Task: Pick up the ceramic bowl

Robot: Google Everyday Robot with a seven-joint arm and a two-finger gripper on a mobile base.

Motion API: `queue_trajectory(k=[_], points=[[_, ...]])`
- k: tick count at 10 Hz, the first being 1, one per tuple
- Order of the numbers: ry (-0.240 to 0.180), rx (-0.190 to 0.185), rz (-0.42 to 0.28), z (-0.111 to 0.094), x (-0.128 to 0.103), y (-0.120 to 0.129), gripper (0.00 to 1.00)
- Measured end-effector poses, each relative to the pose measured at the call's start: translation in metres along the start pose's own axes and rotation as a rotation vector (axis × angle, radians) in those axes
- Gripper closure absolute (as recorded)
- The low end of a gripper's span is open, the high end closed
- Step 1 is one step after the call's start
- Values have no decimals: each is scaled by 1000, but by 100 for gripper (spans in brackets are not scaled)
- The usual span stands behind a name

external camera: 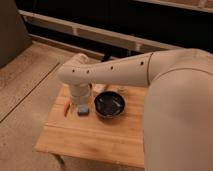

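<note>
The ceramic bowl (110, 105), round, glossy and black, sits on the wooden table (90, 137) near its back middle. My white arm reaches across from the right, bends at the elbow and points down at the table's back left. The gripper (80, 99) is at the end of that downward part, just left of the bowl and right above a grey-blue block (82, 110). The gripper looks apart from the bowl.
A small orange item (66, 109) lies at the table's left edge, next to the block. A small white cup (98, 88) stands behind the bowl. The robot's big white body (180, 120) covers the table's right side. A speckled floor surrounds the table, with light rails behind.
</note>
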State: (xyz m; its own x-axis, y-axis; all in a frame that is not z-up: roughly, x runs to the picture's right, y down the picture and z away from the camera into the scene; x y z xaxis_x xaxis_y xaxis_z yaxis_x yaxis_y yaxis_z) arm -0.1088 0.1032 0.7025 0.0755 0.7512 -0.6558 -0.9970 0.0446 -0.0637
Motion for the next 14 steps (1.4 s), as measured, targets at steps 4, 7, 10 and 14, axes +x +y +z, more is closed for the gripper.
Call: queue_trajectory(k=[4,7,10,14], points=[[-16,-3,1,-2,-2,0,35],[-138,-78,21,-8,-23,-9,35],[-184,-174,-8,0,-29,-23,35],[-175,-210,-14,9,-26,-29,35]])
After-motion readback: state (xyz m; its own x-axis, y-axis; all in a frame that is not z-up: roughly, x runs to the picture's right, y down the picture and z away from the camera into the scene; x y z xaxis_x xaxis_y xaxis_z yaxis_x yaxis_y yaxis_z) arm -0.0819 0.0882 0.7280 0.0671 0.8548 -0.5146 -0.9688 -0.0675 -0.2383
